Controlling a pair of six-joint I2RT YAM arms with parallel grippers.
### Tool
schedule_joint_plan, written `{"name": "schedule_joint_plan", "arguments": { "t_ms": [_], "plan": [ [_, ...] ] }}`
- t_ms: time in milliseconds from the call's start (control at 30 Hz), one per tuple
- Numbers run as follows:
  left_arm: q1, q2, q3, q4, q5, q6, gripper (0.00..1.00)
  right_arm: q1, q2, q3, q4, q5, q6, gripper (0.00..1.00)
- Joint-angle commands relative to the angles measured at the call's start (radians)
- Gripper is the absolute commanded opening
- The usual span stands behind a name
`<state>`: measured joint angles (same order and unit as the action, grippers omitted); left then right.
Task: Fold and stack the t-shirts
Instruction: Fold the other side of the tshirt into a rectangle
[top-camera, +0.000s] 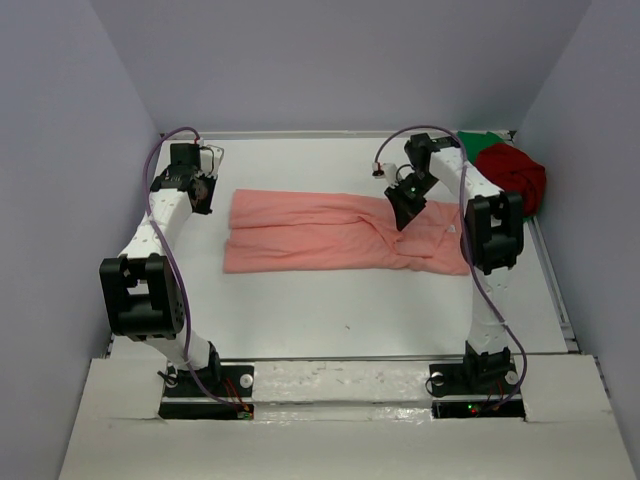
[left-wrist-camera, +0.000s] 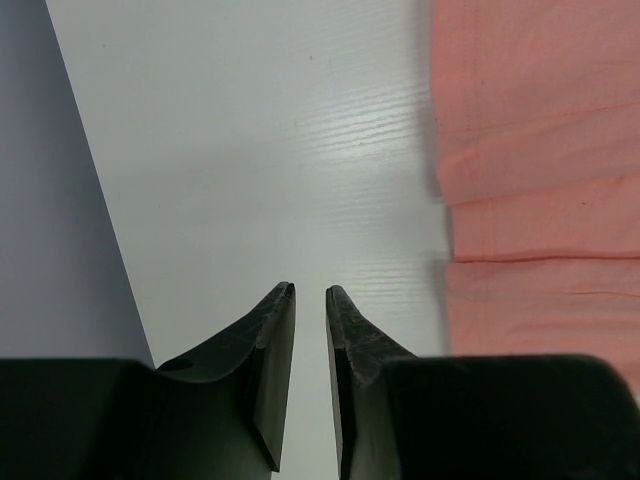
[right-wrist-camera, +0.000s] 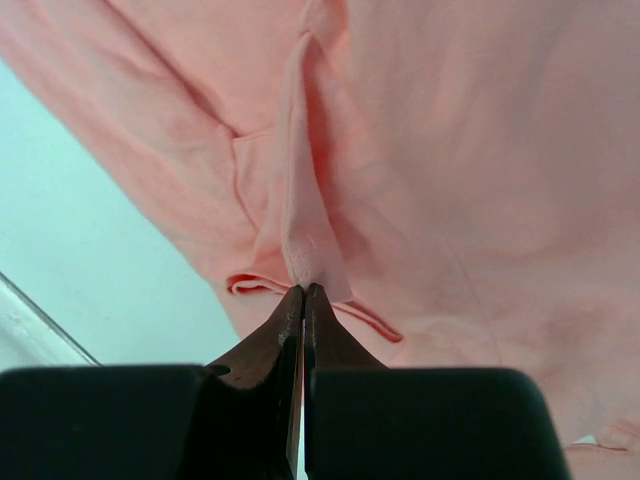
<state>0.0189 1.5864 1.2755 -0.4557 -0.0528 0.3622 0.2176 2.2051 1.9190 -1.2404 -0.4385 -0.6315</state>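
Observation:
A salmon-pink t-shirt (top-camera: 320, 232) lies folded lengthwise across the middle of the table, its left end flat and its right end rumpled. My right gripper (top-camera: 408, 215) is down on its right part, shut on a pinched-up ridge of the pink cloth (right-wrist-camera: 305, 250) beside the shirt's edge. My left gripper (top-camera: 205, 192) hovers over bare table just left of the shirt's left end (left-wrist-camera: 530, 200), jaws a narrow gap apart with nothing between them. A dark red t-shirt (top-camera: 515, 175) sits bunched in the far right corner with a green t-shirt (top-camera: 478, 140) showing behind it.
Lavender-grey walls (top-camera: 80, 180) enclose the table on the left, back and right. A raised rail (top-camera: 555, 290) runs along the table's right edge. Both arm bases stand at the near edge.

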Motion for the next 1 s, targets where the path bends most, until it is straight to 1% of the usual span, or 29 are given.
{"name": "schedule_joint_plan", "arguments": {
  "t_ms": [0,167,633,967],
  "plan": [
    [-0.004,-0.052,0.001,-0.011,0.005,0.011,0.32,0.005,-0.065,0.022,-0.060,-0.074,-0.033,0.00],
    [-0.004,-0.054,0.002,-0.012,0.005,0.011,0.32,0.005,-0.048,0.014,-0.070,-0.091,-0.039,0.00],
    [-0.004,-0.054,-0.007,-0.008,0.005,0.011,0.32,0.014,0.028,0.107,-0.145,-0.278,-0.066,0.00],
    [-0.004,-0.057,-0.013,-0.006,0.011,0.009,0.32,0.032,0.048,0.072,-0.163,-0.296,-0.082,0.00]
  ]
}}
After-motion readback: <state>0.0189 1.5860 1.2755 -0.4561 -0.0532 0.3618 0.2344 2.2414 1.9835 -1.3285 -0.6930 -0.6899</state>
